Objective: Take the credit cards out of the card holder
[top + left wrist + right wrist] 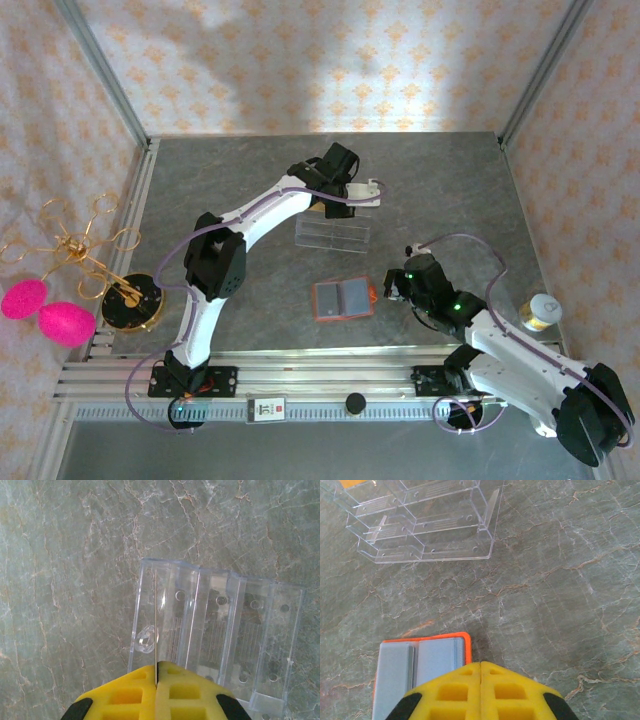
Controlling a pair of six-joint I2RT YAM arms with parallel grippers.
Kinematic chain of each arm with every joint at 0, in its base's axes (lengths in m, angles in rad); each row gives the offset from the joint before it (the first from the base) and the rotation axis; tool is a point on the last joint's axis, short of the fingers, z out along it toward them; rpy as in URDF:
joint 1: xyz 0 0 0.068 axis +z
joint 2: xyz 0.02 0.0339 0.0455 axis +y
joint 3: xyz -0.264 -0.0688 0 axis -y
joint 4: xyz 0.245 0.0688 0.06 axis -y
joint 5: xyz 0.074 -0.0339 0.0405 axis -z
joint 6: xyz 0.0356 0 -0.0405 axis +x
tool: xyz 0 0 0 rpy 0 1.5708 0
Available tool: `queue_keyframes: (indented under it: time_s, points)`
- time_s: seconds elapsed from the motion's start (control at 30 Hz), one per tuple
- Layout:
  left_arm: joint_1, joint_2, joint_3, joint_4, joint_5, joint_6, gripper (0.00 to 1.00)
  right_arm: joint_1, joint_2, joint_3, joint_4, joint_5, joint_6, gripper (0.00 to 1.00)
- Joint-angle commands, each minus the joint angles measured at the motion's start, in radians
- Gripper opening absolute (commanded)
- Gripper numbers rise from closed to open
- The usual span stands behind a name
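The card holder (pixel 343 298) lies open on the table, orange-red round the edge and grey-blue inside (pixel 432 660). My right gripper (pixel 392 287) sits at its right edge, and its yellow fingers (pixel 481 664) are shut with nothing visible between them. My left gripper (pixel 372 190) reaches to the far middle of the table. It is shut (pixel 157 666) on a thin pale credit card (pixel 156 620), seen edge-on, held over the left end of the clear acrylic rack (pixel 220 635). In the top view the card (pixel 364 187) is not seen.
A gold wire stand (pixel 75 245) with two pink eggs (pixel 45 310) and a round black-and-gold base (pixel 130 302) stand at the left edge. A small yellow jar (pixel 540 312) with a whitish lid is at the right. An aluminium rail (pixel 300 380) runs along the near edge.
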Motion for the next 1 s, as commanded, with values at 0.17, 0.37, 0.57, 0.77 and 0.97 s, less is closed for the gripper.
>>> queue_keyframes:
  time_s: [0.17,0.37,0.57,0.77,0.97]
  points:
    - [-0.001,0.005,-0.018,0.047,-0.033,-0.035,0.05,-0.007,-0.008,-0.017,0.017,0.015,-0.002,0.07]
    - [-0.001,-0.002,-0.016,0.062,-0.034,-0.046,0.16,-0.007,-0.01,-0.02,0.02,0.014,-0.001,0.07]
    - [-0.001,-0.009,-0.032,0.105,-0.056,-0.062,0.27,-0.007,-0.01,-0.025,0.028,0.009,0.001,0.08]
    - [-0.001,-0.01,-0.045,0.232,-0.114,-0.125,0.37,-0.007,-0.01,-0.026,0.031,0.005,0.003,0.09]
    - [0.0,-0.009,-0.022,0.281,-0.119,-0.178,0.47,-0.006,-0.01,-0.026,0.034,0.0,0.004,0.1]
